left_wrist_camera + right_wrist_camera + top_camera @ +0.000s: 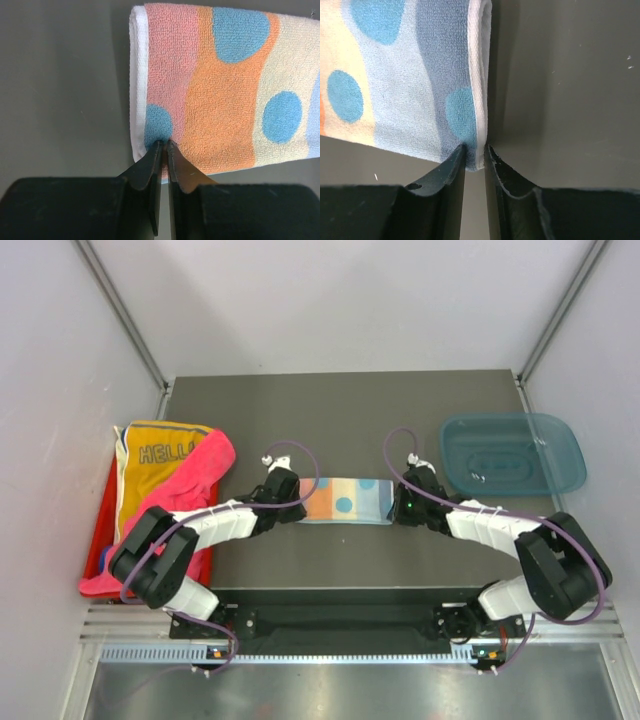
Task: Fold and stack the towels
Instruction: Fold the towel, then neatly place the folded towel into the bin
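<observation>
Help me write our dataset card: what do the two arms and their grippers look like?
Both the left arm and right arm have bulky black joints linked by white segments. A thin purple cable loops along each. A small green light glows near the right wrist. The left gripper and right gripper each have two matte black fingers tapering to narrow tips.

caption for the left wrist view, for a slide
Left pincer shut on the near corner of the folded dotted towel.

Overhead view; both wrists close on towel (343, 499)
</observation>
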